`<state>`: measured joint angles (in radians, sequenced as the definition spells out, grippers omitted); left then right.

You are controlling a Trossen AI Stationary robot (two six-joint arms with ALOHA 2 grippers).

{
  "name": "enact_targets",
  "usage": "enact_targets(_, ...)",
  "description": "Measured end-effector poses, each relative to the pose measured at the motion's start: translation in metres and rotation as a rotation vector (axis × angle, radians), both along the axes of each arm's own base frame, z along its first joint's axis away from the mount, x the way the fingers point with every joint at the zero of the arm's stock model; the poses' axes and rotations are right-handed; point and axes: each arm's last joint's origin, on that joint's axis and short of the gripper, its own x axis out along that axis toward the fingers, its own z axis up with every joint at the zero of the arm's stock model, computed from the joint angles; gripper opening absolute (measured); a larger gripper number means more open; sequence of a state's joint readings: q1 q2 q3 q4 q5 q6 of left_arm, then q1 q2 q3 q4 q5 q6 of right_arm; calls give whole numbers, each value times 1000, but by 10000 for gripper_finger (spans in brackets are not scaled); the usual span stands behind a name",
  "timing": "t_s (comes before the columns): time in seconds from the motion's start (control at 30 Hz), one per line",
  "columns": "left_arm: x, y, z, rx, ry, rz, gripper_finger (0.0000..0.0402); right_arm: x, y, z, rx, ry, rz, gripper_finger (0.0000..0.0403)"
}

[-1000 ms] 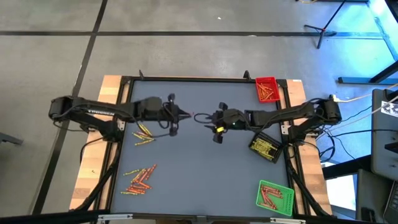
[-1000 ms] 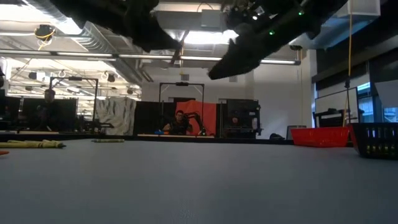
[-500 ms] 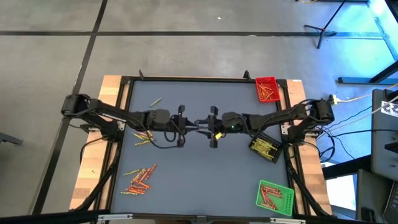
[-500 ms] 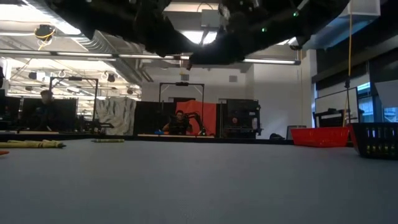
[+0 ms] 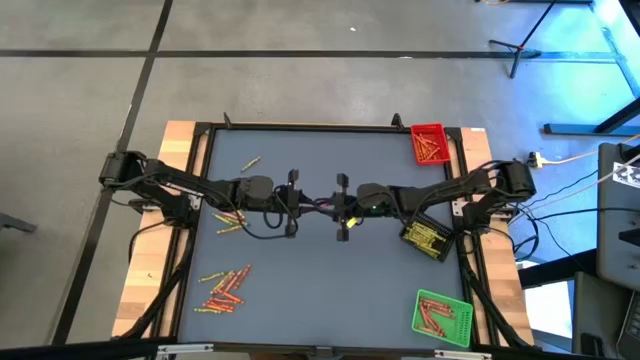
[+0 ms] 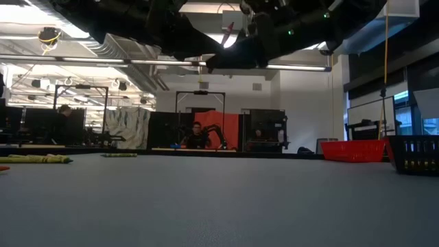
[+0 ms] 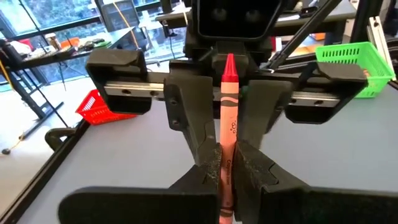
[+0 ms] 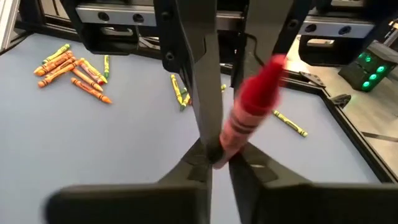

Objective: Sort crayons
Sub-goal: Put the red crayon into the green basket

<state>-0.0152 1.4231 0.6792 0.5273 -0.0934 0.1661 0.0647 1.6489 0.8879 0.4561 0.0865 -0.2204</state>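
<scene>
The red crayon (image 7: 227, 155) hangs mid-air over the surface's centre, both claws clamped on it — left claw (image 7: 227, 177) at 9 o'clock, right claw (image 8: 217, 155) at 3 — light, stiff, snappable; you should grip its paper-wrapped middle.

We see two dark, near-black jointed arms, left arm (image 5: 170, 183) and right arm (image 5: 470, 185), black cables looping beside both. Green indicator lights glow on the right one (also visible underneath, low view). Fingers (image 7: 186, 118) matte dark, flat-sided.

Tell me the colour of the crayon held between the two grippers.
Red crayon; clearest in the left wrist view.
</scene>
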Motion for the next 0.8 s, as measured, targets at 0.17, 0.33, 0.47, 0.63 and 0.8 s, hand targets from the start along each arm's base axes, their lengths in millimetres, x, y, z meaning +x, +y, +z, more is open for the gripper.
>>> enact_targets(0.17,0,-1,-1,-2,7,-13,9,1,0,-1,-19,-4,7,24)
enact_targets(0.33,0,-1,-1,-1,7,-11,35,1,0,-1,-20,-6,6,33)
enact_targets(0.47,0,0,-1,-3,15,-2,87,0,0,-2,-22,14,7,12)
enact_targets(0.63,-10,-1,7,-3,44,-3,132,-8,0,4,-4,71,-8,26)
enact_targets(0.8,-24,0,16,6,94,24,139,-27,3,19,44,146,-27,22)
